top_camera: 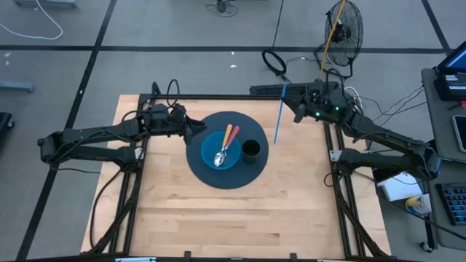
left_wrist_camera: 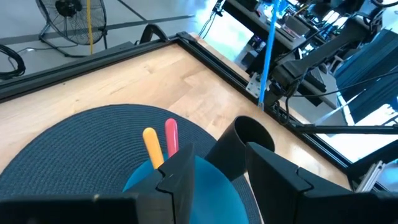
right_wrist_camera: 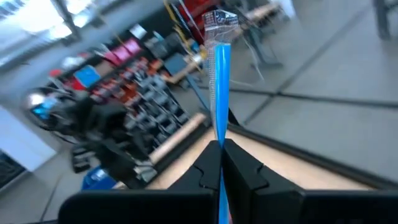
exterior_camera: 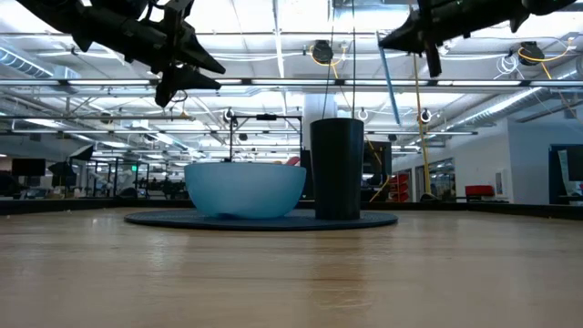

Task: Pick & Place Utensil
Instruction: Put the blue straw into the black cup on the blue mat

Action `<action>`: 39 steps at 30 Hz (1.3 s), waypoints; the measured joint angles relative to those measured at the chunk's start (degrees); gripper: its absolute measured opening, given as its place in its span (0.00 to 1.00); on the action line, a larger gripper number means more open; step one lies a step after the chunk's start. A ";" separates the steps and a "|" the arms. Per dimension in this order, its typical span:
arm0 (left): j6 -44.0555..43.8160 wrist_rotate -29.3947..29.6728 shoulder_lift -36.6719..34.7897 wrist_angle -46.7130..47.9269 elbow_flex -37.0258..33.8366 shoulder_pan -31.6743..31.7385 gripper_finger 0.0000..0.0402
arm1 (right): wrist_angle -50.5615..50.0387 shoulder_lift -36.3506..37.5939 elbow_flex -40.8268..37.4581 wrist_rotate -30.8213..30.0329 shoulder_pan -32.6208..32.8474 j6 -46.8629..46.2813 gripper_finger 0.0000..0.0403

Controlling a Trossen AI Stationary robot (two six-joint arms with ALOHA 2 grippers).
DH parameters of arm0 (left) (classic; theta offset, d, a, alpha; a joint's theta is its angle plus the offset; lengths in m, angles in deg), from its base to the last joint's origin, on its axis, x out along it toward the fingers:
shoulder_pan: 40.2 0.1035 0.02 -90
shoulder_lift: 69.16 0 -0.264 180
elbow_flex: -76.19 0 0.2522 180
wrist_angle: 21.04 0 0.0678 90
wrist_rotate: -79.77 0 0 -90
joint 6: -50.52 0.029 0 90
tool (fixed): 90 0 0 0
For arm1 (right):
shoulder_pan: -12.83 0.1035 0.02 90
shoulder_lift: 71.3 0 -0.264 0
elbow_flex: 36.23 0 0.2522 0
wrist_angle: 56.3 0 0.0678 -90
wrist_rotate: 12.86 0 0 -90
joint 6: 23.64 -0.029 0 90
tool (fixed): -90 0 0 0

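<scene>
A long thin blue stick-like utensil (top_camera: 279, 120) hangs in the air over the table's far right part, held by my right gripper (top_camera: 286, 97); it also shows in the low view (exterior_camera: 388, 82). A blue bowl (top_camera: 220, 151) sits on a dark round mat (top_camera: 202, 169), with two spoons in it, one orange-handled (top_camera: 227, 135) and one pink-handled (top_camera: 234, 134). A black cup (top_camera: 251, 150) stands on the mat to the bowl's right. My left gripper (left_wrist_camera: 221, 180) is open, hovering above the bowl's left rim. My right gripper pinches the blue stick (right_wrist_camera: 219, 134) between its two fingers (right_wrist_camera: 239, 165); the stick crosses the fingertips and hangs mostly below them. In the low view the stick is lifted clear of the table and hangs tilted below the gripper.
A black frame rail (top_camera: 218, 97) edges the table's far side. Bare wood (top_camera: 233, 218) lies between the mat and the near edge. A fan (top_camera: 344, 25) and cables lie on the floor beyond the table.
</scene>
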 joint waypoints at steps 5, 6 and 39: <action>-0.04 0.00 0.00 0.02 0.00 0.00 0.37 | 7.10 -0.30 0.02 0.00 2.87 2.12 0.00; -0.07 0.00 0.02 0.02 0.00 0.00 0.37 | 8.40 -0.37 0.02 0.02 3.38 2.46 0.00; 0.04 1.44 0.02 -1.25 0.00 -1.54 0.37 | 27.37 -19.01 0.08 -2.01 17.07 16.04 0.00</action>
